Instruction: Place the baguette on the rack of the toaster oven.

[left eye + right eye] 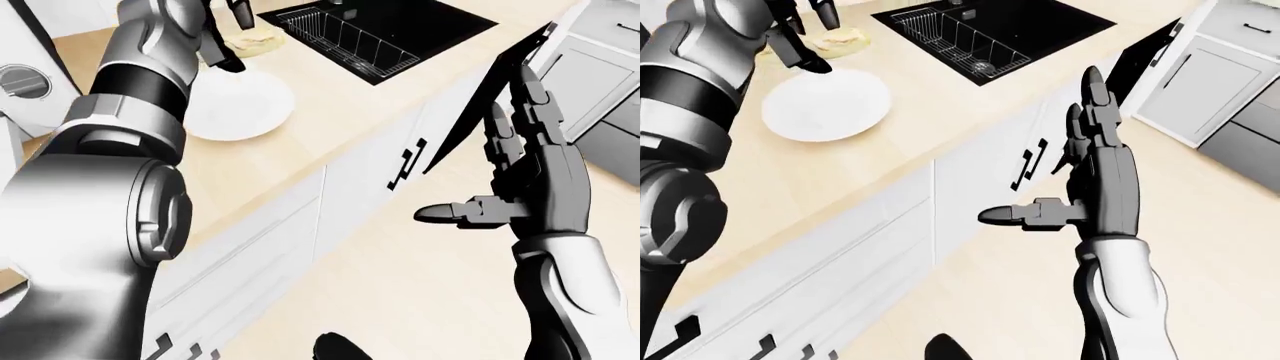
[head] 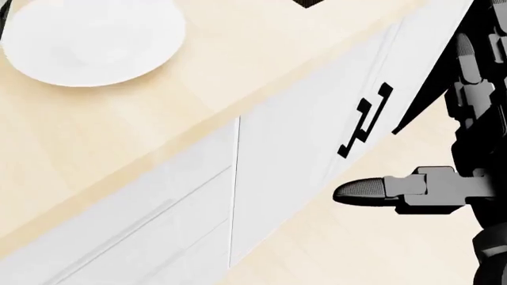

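The pale baguette (image 1: 843, 39) is held above the wooden counter, past the top edge of the white plate (image 1: 826, 105), with my left hand (image 1: 812, 39) shut on it. In the left-eye view the baguette (image 1: 252, 41) shows partly behind the left hand's fingers (image 1: 228, 58). The plate (image 2: 91, 38) lies bare at the top left of the head view. My right hand (image 1: 1060, 161) is open and empty, fingers up and thumb out, over the floor beside the cabinets. Part of the toaster oven is in view at the top left of the left-eye view.
A black sink (image 1: 400, 26) with a wire basket (image 1: 345, 37) is set in the counter (image 2: 238, 65) at the top. White cabinet doors with black handles (image 2: 364, 119) run below the counter edge. A dark open door panel (image 1: 490, 97) stands by my right hand.
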